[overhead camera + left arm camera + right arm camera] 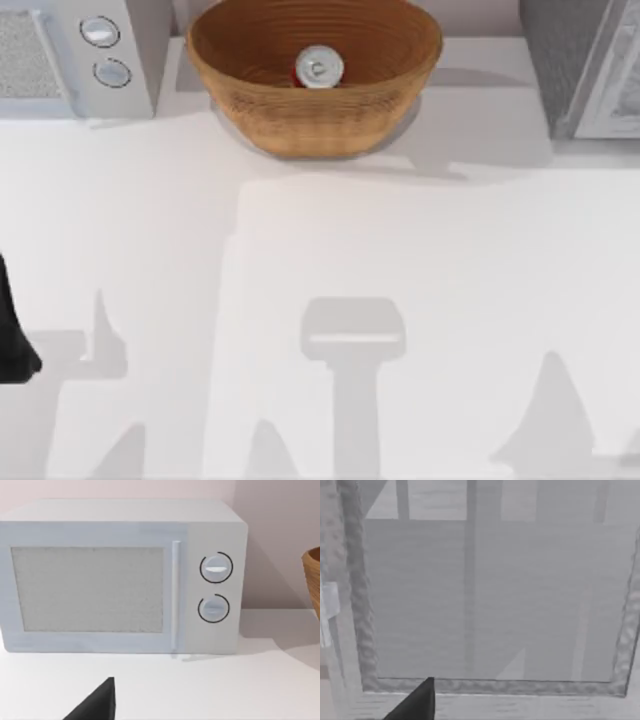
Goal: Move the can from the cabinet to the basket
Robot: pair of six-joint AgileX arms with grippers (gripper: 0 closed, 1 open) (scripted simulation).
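Note:
The red can (318,69), silver top up, stands inside the orange-brown woven basket (255,95) at the back middle of the table. At the back right is the dark grey speckled cabinet (565,60), its pale door panel (615,90) shut. Its speckled frame (362,630) and pale door panel face the right wrist camera up close, with a dark part of my right gripper (417,702) low in that view. My left arm (12,340) sits at the table's left edge. A dark tip of my left gripper (97,705) shows in the left wrist view.
A white microwave (90,50) with two round knobs stands at the back left beside the basket; it faces the left wrist camera (120,580). The basket's rim (312,580) shows beside it. The white table (320,300) carries only shadows in front.

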